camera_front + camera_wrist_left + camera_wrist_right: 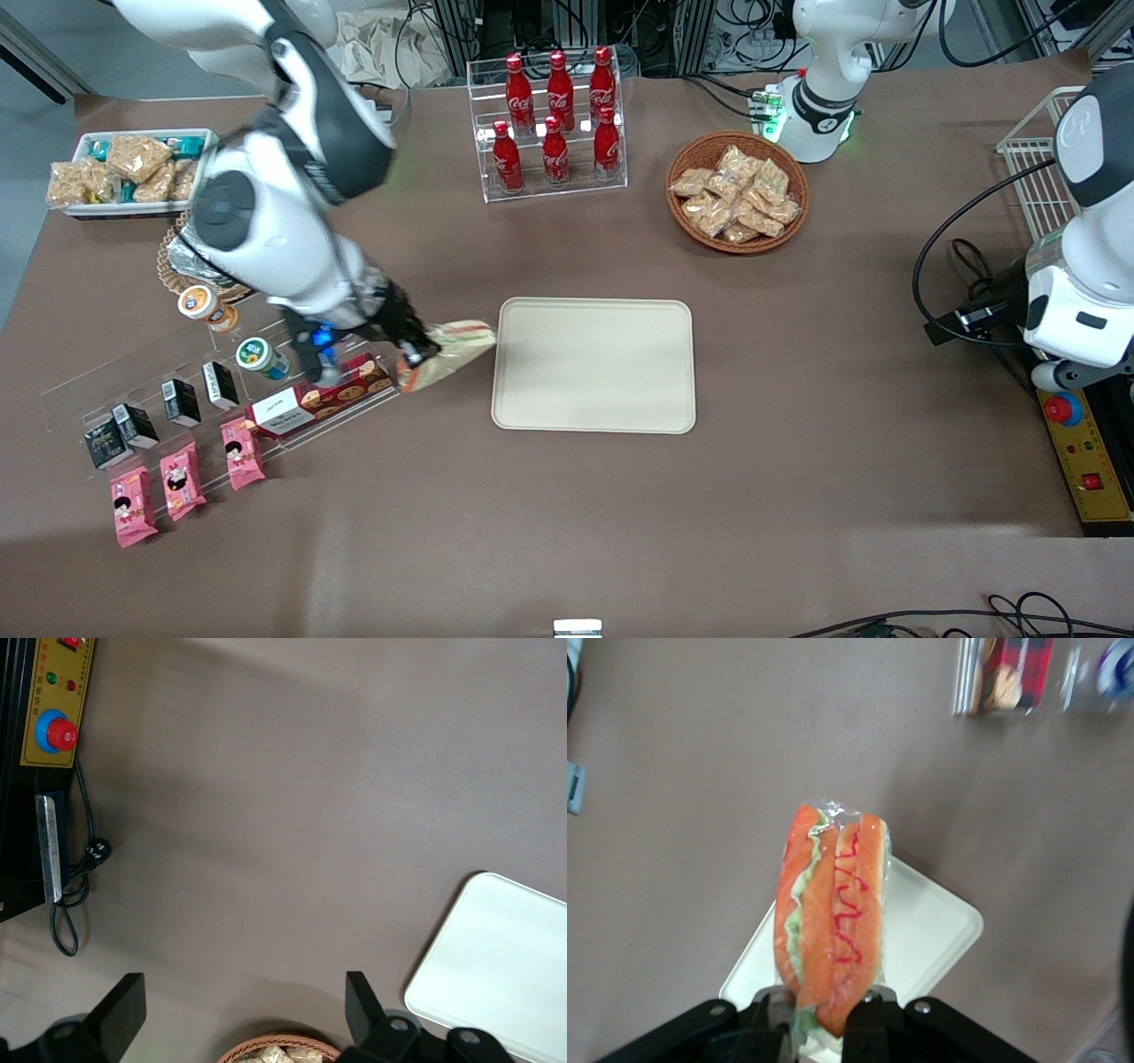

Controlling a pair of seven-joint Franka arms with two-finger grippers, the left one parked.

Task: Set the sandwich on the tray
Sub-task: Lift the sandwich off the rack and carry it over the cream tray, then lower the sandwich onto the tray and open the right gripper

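My right gripper (416, 353) is shut on the clear-wrapped sandwich (452, 353) and holds it above the table, just beside the working-arm edge of the cream tray (594, 365). In the right wrist view the sandwich (833, 917) stands out from between my fingers (772, 1010), showing orange layers, green lettuce and a red squiggle. A corner of the tray (935, 935) lies below it. The tray is bare. Its corner also shows in the left wrist view (496, 966).
A clear shelf (221, 381) with a cookie box (319, 403), small cartons and cups lies under my arm. Pink packs (182, 478) lie nearer the camera. A cola bottle rack (554, 120), a snack basket (737, 190) and a white snack bin (133, 173) stand farther back.
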